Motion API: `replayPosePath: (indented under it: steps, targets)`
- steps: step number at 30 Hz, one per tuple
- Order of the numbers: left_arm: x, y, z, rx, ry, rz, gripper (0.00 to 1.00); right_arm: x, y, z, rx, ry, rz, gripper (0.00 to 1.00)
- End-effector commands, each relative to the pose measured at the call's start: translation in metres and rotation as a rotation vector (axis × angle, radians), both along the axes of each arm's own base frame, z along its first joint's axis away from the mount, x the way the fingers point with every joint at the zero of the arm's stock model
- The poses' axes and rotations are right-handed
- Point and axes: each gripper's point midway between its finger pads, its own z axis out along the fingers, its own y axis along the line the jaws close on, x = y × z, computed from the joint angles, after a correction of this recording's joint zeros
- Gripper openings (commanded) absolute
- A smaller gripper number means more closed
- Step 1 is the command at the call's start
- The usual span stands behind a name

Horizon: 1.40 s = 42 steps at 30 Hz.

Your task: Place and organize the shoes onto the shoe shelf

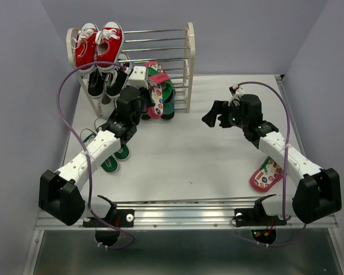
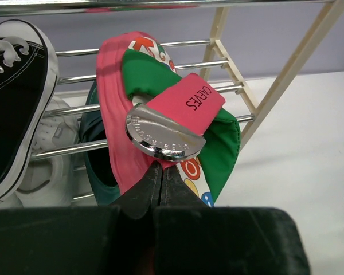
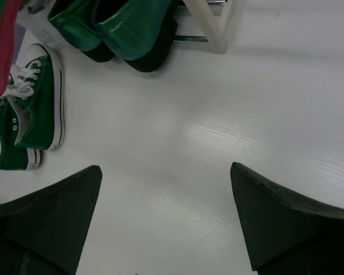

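My left gripper [image 1: 149, 86] is shut on a pink-red flip-flop [image 1: 156, 94] and holds it on edge against the shoe shelf [image 1: 190, 63], at a lower tier. In the left wrist view the jaws [image 2: 160, 169] pinch the flip-flop [image 2: 117, 132] just below its metal buckle and green strap. The dark green loafers [image 1: 168, 109] stand at the shelf's foot and also show in the right wrist view [image 3: 126, 23]. The green sneakers [image 1: 110, 163] lie on the table under my left arm. The second flip-flop [image 1: 266, 173] lies at the front right. My right gripper [image 1: 211, 117] is open and empty above the table [image 3: 166, 189].
Red sneakers [image 1: 97, 43] sit on the shelf's top tier and black sneakers [image 1: 103, 83] on the tier below; one black sneaker [image 2: 14, 103] is just left of the held flip-flop. The shelf's chrome rods [image 2: 74, 146] and cream frame [image 2: 235, 69] are close around it.
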Motion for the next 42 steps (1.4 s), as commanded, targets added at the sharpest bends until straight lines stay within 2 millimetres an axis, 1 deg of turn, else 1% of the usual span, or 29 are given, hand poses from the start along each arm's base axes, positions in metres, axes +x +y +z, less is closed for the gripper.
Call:
replayPosePath:
  steps: [1, 5, 10, 15, 16, 20, 21, 24, 25, 26, 31, 35, 36, 37, 42]
  targets:
    - [0.005, -0.007, 0.084, -0.106, -0.246, -0.038, 0.0, 0.01, 0.0, 0.036, 0.014, -0.118, -0.001, 1.0]
    - [0.018, 0.006, 0.092, -0.145, -0.28, 0.011, 0.0, 0.013, -0.004, 0.033, 0.009, -0.108, -0.029, 1.0]
    - [0.031, 0.005, 0.092, -0.159, -0.287, 0.011, 0.0, 0.013, -0.006, 0.034, 0.007, -0.112, -0.039, 1.0]
    - [0.036, 0.014, 0.095, -0.17, -0.333, 0.027, 0.0, 0.018, -0.011, 0.032, 0.005, -0.103, -0.091, 1.0]
    - [0.038, 0.017, 0.096, -0.171, -0.339, 0.034, 0.0, 0.018, -0.011, 0.032, 0.006, -0.102, -0.092, 1.0]
    - [0.046, 0.02, 0.099, -0.197, -0.356, 0.039, 0.0, 0.021, -0.009, 0.032, 0.017, -0.091, -0.097, 1.0]
    - [0.046, 0.02, 0.103, -0.208, -0.372, 0.036, 0.0, 0.024, -0.01, 0.033, 0.024, -0.087, -0.109, 1.0]
    - [0.049, 0.018, 0.107, -0.228, -0.388, 0.033, 0.0, 0.027, -0.009, 0.038, 0.035, -0.088, -0.118, 1.0]
    - [0.052, 0.02, 0.105, -0.229, -0.383, 0.048, 0.0, 0.028, -0.009, 0.039, 0.035, -0.091, -0.119, 1.0]
    - [0.054, 0.021, 0.107, -0.232, -0.389, 0.052, 0.0, 0.028, -0.009, 0.041, 0.037, -0.095, -0.12, 1.0]
    - [0.063, 0.025, 0.104, -0.228, -0.396, 0.071, 0.0, 0.028, -0.01, 0.047, 0.051, -0.106, -0.132, 1.0]
    - [0.068, 0.026, 0.112, -0.232, -0.427, 0.065, 0.0, 0.028, -0.009, 0.05, 0.065, -0.106, -0.132, 1.0]
    - [0.072, 0.025, 0.108, -0.223, -0.422, 0.058, 0.0, 0.028, -0.009, 0.049, 0.064, -0.105, -0.134, 1.0]
    - [0.074, 0.025, 0.112, -0.224, -0.43, 0.059, 0.0, 0.027, -0.009, 0.052, 0.065, -0.112, -0.133, 1.0]
    - [0.085, 0.027, 0.11, -0.243, -0.432, 0.058, 0.0, 0.026, -0.013, 0.054, 0.055, -0.126, -0.149, 1.0]
